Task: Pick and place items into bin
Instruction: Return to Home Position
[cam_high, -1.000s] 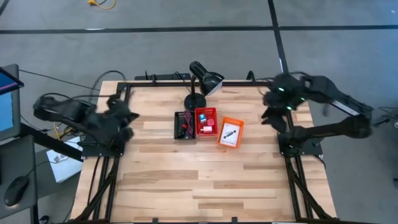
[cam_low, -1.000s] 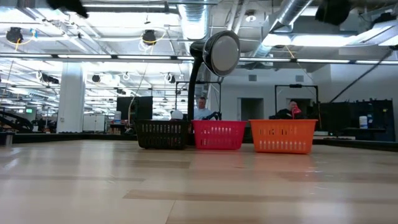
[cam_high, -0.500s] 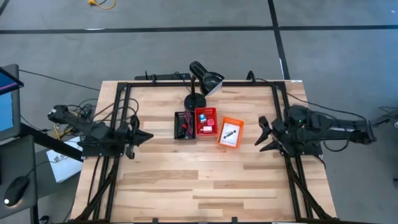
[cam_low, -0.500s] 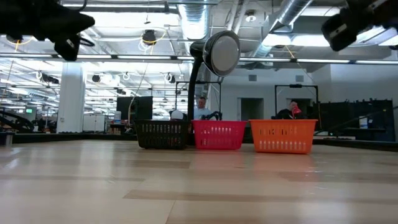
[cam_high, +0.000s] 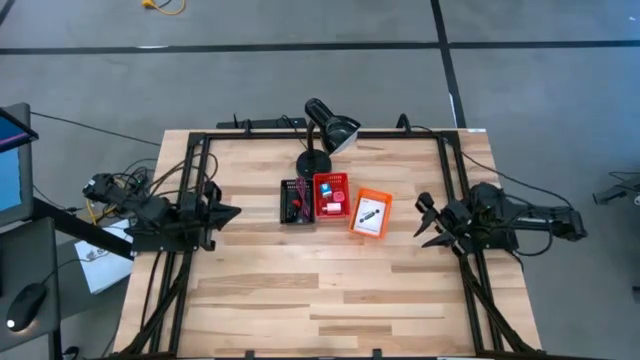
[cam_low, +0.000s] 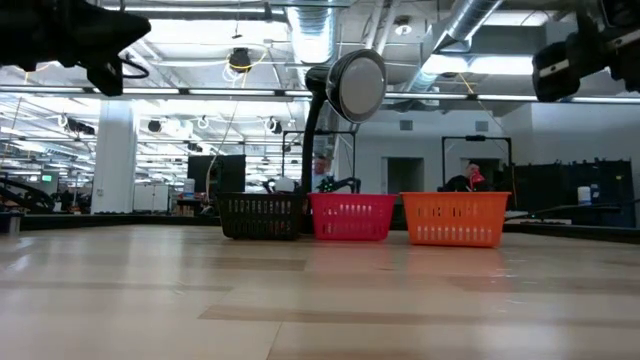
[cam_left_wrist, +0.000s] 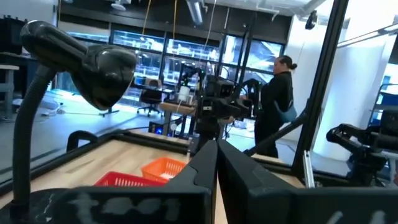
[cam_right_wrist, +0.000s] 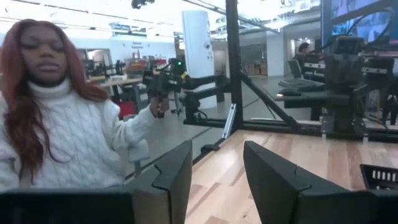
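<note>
Three small bins stand side by side mid-table: a black one (cam_high: 296, 203) with dark red stick-like things inside, a red one (cam_high: 320, 212) holding a blue cube (cam_high: 326, 189) and pale pink pieces, and an orange one (cam_high: 386, 200) holding a white card with a black mark (cam_high: 369, 213). My left gripper (cam_high: 232, 212) hovers at the table's left edge, shut and empty, pointing toward the bins; its joined fingers (cam_left_wrist: 214, 171) show in the left wrist view. My right gripper (cam_high: 423, 220) hovers near the right edge, open and empty, with its fingers (cam_right_wrist: 177, 168) apart.
A black desk lamp (cam_high: 322, 128) stands just behind the bins, its head (cam_low: 357, 85) above them. A black frame (cam_high: 300, 133) runs along the table's far, left and right edges. Bare wood lies in front of the bins. A person in white (cam_right_wrist: 56, 124) is beyond the table.
Both arms have swung down from a raised pose. The left gripper dropped toward the near edge and now points level at the bins. The right gripper came from the far right corner toward the near edge, lowered, and settled level, facing left across the table.
</note>
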